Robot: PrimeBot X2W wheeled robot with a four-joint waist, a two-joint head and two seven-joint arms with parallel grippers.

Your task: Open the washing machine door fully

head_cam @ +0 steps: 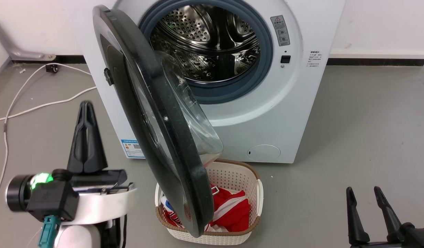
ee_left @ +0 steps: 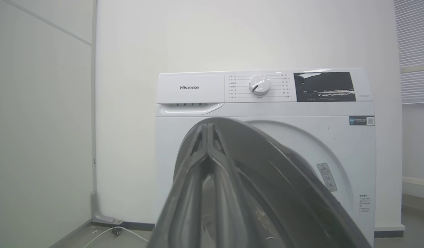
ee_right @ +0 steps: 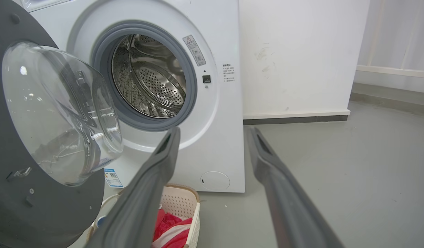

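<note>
Pointing up from the lower right of the head view, the right gripper (head_cam: 363,190) held its two dark fingers spread apart with nothing between them, over bare grey floor (head_cam: 353,120). At the lower left, the left gripper (head_cam: 86,106) had its fingers pressed together into one closed wedge, gripping nothing. It stood beside the outer face of the washing machine door (head_cam: 156,113), with a gap between them in that view.

Just beyond, a white laundry basket (head_cam: 232,172) sat on the floor in front of the washing machine (head_cam: 284,113), with red and white cloth (head_cam: 232,210) inside. The door hung swung out on its hinge (head_cam: 108,76) at the machine's left side, roughly halfway open. Its lower edge was over the basket's rim and its clear glass bowl (head_cam: 194,117) faced right.

Behind it the grey gasket (head_cam: 265,65) ringed the perforated steel drum (head_cam: 205,38), which was open to view. A blue sticker (head_cam: 132,148) and a round flap (head_cam: 264,152) lay low on the white front. Farther left, a white cable (head_cam: 32,106) trailed across the floor toward the wall (head_cam: 380,24).
</note>
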